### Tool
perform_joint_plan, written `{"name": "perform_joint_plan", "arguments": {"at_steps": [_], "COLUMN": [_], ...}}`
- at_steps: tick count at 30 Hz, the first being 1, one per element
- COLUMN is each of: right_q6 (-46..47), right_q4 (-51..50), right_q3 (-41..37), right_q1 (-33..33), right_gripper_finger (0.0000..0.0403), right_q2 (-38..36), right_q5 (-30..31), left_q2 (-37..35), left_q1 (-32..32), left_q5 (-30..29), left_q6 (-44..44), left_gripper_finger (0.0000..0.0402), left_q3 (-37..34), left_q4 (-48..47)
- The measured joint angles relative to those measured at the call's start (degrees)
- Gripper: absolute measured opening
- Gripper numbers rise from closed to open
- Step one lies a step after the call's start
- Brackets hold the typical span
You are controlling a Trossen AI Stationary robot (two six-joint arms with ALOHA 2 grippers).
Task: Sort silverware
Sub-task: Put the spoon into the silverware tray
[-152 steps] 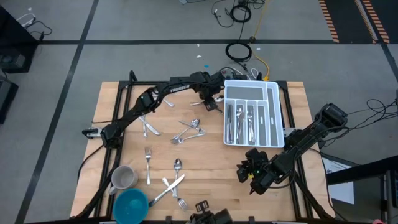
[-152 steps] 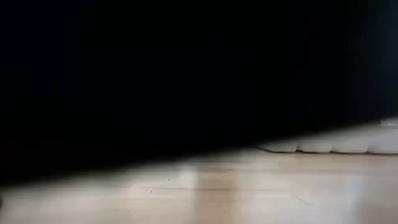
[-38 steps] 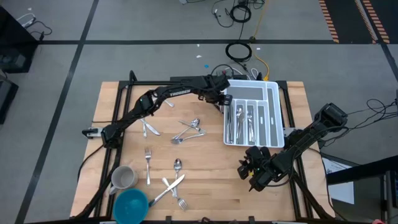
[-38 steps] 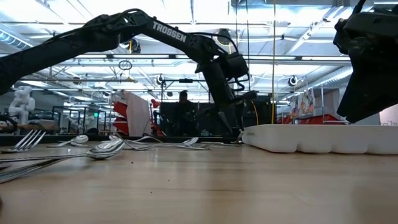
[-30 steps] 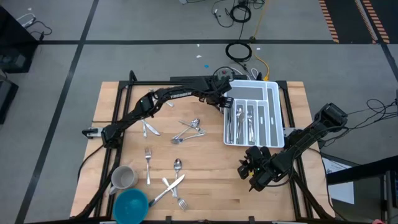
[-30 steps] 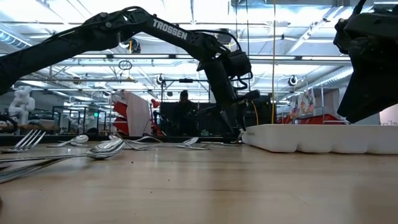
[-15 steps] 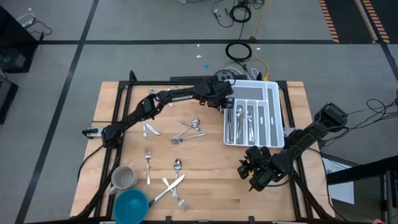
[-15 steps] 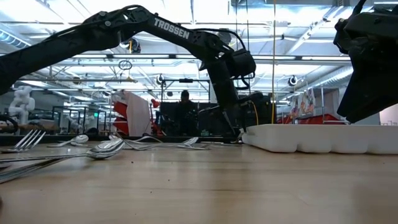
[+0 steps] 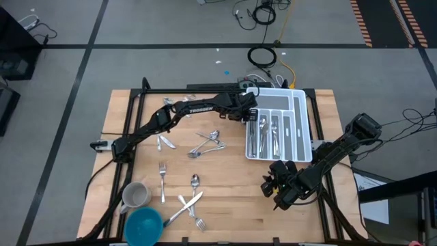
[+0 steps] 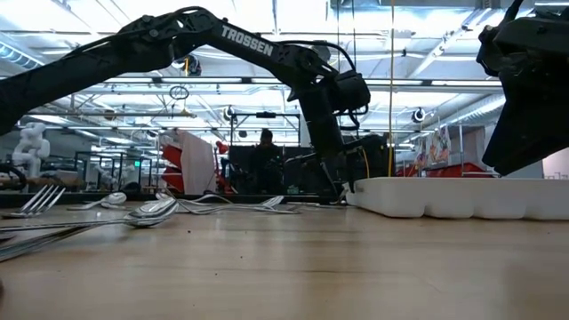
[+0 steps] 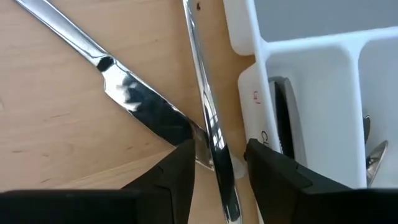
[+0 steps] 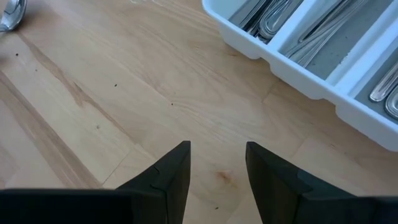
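- A large workshop hall with ceiling lights and dark equipment is seen beyond the table in the low view; grey floor with cables surrounds the table.
- The wooden table (image 9: 225, 191) carries a white organiser tray (image 9: 298, 102) at its far right; forks, spoons and knives are already laid in the tray's long compartments.
- Loose silverware (image 9: 207, 143) is scattered mid-table and toward the near left, beside a grey mug (image 9: 135, 195) and a blue bowl (image 9: 143, 224).
- The left gripper (image 11: 217, 165) is reached to the tray's far left corner; its fingers stand apart, with one slim utensil (image 11: 200, 87) running between them, not seen to be clamped. A knife (image 11: 127, 87) lies crossed under it on the wood, just beside the tray wall.
- Judgement: the piece is straddled for a pick or has just been let go; which cannot be told.
- The right gripper (image 12: 216, 163) is held low over bare wood near the tray's near edge, fingers parted, nothing between them; it appears parked clear of the left arm's work.
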Motion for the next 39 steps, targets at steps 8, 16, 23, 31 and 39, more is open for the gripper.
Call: {"name": "perform_joint_plan", "arguments": {"at_steps": [8,16,23,31,39], "right_q6": [0.0,0.0,0.0,-1.1,-2.8], "right_q4": [-0.1,0.4,0.4,0.4,0.3], "right_q3": [0.0,0.0,0.0,0.0,0.0], "right_q1": [0.0,0.0,0.0,0.0,0.0], "right_gripper_finger": [0.0146,0.0146,0.0146,0.0146,0.0146], "right_q2": [0.0,0.0,0.0,0.0,0.0], "right_q5": [0.2,0.0,-0.1,-0.1,0.0], "left_q2": [0.3,0.5,0.1,0.0,0.2], "left_q1": [0.0,-0.7,-0.5,-4.7,-8.0], "left_q5": [-2.4,-4.6,2.7,5.4,0.2], "left_q6": [-0.1,1.8,7.7,7.5,6.1], "left_gripper_finger": [0.0066,0.0011,0.0047,0.0094,0.0130], "left_q3": [0.1,0.1,0.2,0.0,0.0], "left_q4": [2.2,1.5,-1.5,-4.2,-3.1]}}
